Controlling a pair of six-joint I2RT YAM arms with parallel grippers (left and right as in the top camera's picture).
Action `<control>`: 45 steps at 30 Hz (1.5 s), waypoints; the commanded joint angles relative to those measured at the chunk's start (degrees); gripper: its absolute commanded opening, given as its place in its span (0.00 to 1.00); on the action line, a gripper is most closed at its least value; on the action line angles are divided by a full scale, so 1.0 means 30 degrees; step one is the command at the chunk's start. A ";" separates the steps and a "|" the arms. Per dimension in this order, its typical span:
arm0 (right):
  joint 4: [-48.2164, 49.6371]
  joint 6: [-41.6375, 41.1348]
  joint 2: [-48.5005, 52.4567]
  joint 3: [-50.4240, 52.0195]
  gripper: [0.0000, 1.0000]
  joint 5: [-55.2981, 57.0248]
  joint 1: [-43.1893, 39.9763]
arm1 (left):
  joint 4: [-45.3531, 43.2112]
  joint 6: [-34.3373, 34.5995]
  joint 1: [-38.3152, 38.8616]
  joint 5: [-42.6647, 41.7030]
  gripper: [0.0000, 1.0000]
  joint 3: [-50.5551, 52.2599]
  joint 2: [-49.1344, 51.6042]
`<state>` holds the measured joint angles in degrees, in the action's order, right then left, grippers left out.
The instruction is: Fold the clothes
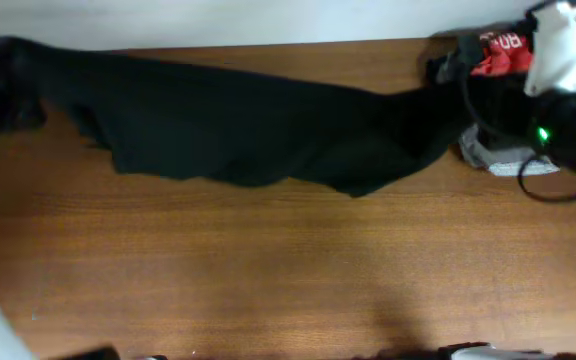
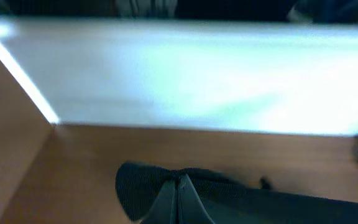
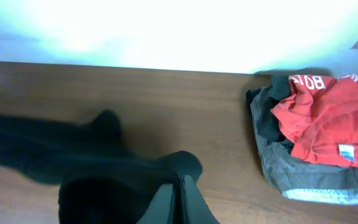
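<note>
The black garment [image 1: 238,125] hangs stretched across the far half of the table, held up at both ends, its lower edge sagging toward the wood. My left gripper [image 2: 180,182] is shut on its left end, black knit cloth [image 2: 142,186] bunched round the fingertips. My right gripper [image 3: 180,182] is shut on its right end, dark cloth [image 3: 104,180] draped to the left of the fingers. In the overhead view the left arm is at the far left edge and the right arm [image 1: 558,50] at the far right. No logo or label shows on the black garment.
A pile with a red garment with white lettering [image 3: 328,118] on a grey garment [image 3: 303,174] lies at the far right corner, also in the overhead view [image 1: 503,60]. A white wall [image 2: 197,74] runs behind the table's far edge. Bare wood [image 1: 288,270] fills the near half.
</note>
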<state>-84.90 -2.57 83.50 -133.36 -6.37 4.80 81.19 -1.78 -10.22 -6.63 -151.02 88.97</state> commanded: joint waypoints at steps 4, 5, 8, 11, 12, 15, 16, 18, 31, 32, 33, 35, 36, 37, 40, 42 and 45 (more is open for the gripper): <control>-0.1275 0.0036 -0.2477 -0.0401 0.04 0.0175 -0.0233 | 0.0707 -0.0291 -0.0182 0.0073 0.01 -0.0284 -0.2914; -0.1486 -0.0029 -0.2783 -0.0401 0.04 0.0160 -0.0233 | 0.0969 -0.0284 -0.0182 0.0073 0.01 -0.0284 -0.3191; -0.2127 -0.0321 -0.3832 -0.0408 0.04 0.0175 -0.0233 | 0.1953 -0.0284 -0.0182 0.0073 0.01 -0.0284 -0.3657; -0.2572 -0.0313 -0.4532 -0.0408 0.04 0.0189 -0.0233 | 0.3330 -0.0277 -0.0182 0.0066 0.01 -0.0284 -0.3417; -0.2623 -0.0313 -0.4561 -0.0408 0.04 0.0189 -0.0233 | 0.3650 -0.0277 -0.0182 0.0058 0.01 -0.0284 -0.3264; -0.2652 -0.0306 -0.4138 -0.0350 0.04 0.0189 -0.0233 | 0.4561 -0.0277 -0.0182 0.0066 0.01 -0.0284 -0.2397; -0.2667 -0.0306 -0.3832 -0.0350 0.04 0.0189 -0.0233 | 0.4816 -0.0277 -0.0182 0.0058 0.00 -0.0284 -0.1982; -0.2776 -0.0277 -0.2463 -0.0350 0.04 0.0189 -0.0233 | 0.5166 -0.0277 -0.0182 -0.0095 0.01 -0.0160 -0.0583; -0.1625 0.0277 0.8531 -0.0350 0.04 0.0109 -0.0233 | 0.4393 -0.0306 0.0131 -0.0219 0.00 0.1741 0.7286; -0.1217 0.0277 0.9486 -0.0350 0.04 0.0102 -0.0233 | 0.4022 -0.0306 0.0270 -0.0219 0.01 0.1814 0.8021; -0.0619 0.0277 1.0746 -0.0350 0.04 0.0102 -0.0233 | 0.3322 -0.0313 0.0488 -0.0219 0.00 0.1887 0.9173; 0.0350 0.0277 1.2502 -0.0350 0.04 0.0109 -0.0233 | 0.2368 -0.0306 0.0831 -0.0219 0.01 0.1902 1.0724; 0.0787 0.0284 1.3231 -0.0350 0.04 0.0109 -0.0233 | 0.1960 -0.0306 0.0998 -0.0219 0.01 0.1902 1.1329; 0.1202 0.0284 1.3872 -0.0350 0.04 0.0109 -0.0233 | 0.1479 -0.0306 0.1202 -0.0219 0.01 0.1902 1.2160; 0.2521 0.0350 1.5788 -0.0350 0.04 0.0102 -0.0233 | 0.0211 -0.0306 0.1705 -0.0211 0.01 0.1902 1.4149; 0.3322 0.0350 1.6852 -0.0350 0.04 0.0095 -0.0233 | -0.0787 -0.0306 0.2062 -0.0211 0.01 0.1902 1.5606; 0.4277 0.0350 1.7945 -0.0350 0.04 0.0095 -0.0233 | -0.2419 -0.0306 0.2484 -0.0211 0.01 0.1902 1.7675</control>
<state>-73.76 -1.87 135.13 -134.02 -6.57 4.64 76.51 -1.96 -4.01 -7.18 -145.64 136.59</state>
